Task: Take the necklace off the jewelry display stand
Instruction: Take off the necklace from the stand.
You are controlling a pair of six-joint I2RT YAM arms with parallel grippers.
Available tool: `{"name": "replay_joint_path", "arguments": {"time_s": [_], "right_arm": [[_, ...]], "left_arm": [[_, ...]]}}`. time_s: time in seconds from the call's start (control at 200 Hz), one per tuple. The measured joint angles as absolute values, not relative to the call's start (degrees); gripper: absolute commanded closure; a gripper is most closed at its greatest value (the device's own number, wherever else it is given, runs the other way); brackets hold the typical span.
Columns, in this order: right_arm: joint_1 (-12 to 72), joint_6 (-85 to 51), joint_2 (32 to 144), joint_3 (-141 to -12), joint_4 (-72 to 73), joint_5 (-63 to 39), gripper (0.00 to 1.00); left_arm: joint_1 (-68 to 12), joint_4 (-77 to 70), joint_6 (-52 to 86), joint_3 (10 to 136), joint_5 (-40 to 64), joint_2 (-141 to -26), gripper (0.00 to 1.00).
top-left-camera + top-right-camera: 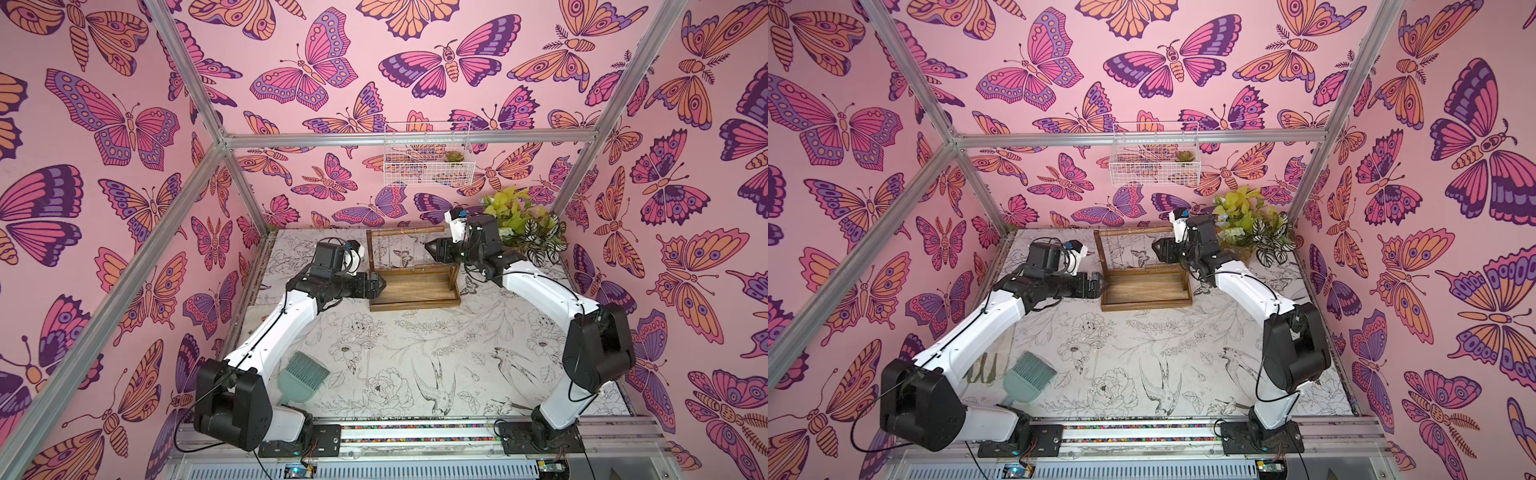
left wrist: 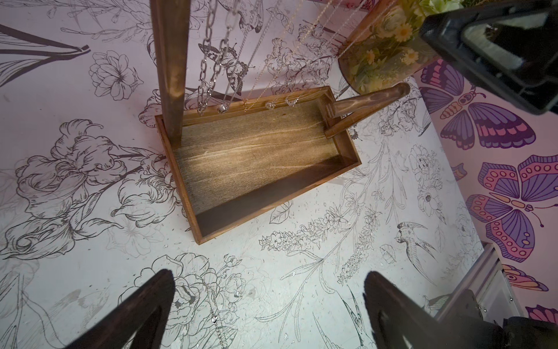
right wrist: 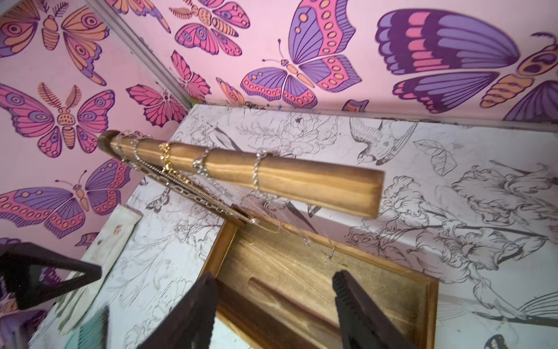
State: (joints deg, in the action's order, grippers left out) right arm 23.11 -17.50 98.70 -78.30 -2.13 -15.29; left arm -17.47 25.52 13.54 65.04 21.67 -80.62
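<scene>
Surrounding floral tabletop (image 1: 415,353): pink butterfly walls (image 1: 374,83)

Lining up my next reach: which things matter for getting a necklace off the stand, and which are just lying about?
For the job: jewelry display stand; necklaces hung over its crossbar.
Lying about: teal brush; potted plants; white wire basket with a small succulent.
</scene>
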Motion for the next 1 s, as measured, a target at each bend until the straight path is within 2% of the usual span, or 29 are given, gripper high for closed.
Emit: {"name": "replay_joint_path", "arguments": {"time_s": [0.416, 1.001], "right_arm": [[23.11, -18.46, 102.45, -76.75, 6.7, -12.43, 0.49], [24.56, -20.21, 103.72, -76.86, 10.57, -11.64, 0.55]], "left_arm": [[-17.26, 25.3, 13.06, 65.04, 21.76, -80.82, 0.0], [-17.15, 25.28, 13.06, 64.97, 22.72, -80.82, 0.0]]}}
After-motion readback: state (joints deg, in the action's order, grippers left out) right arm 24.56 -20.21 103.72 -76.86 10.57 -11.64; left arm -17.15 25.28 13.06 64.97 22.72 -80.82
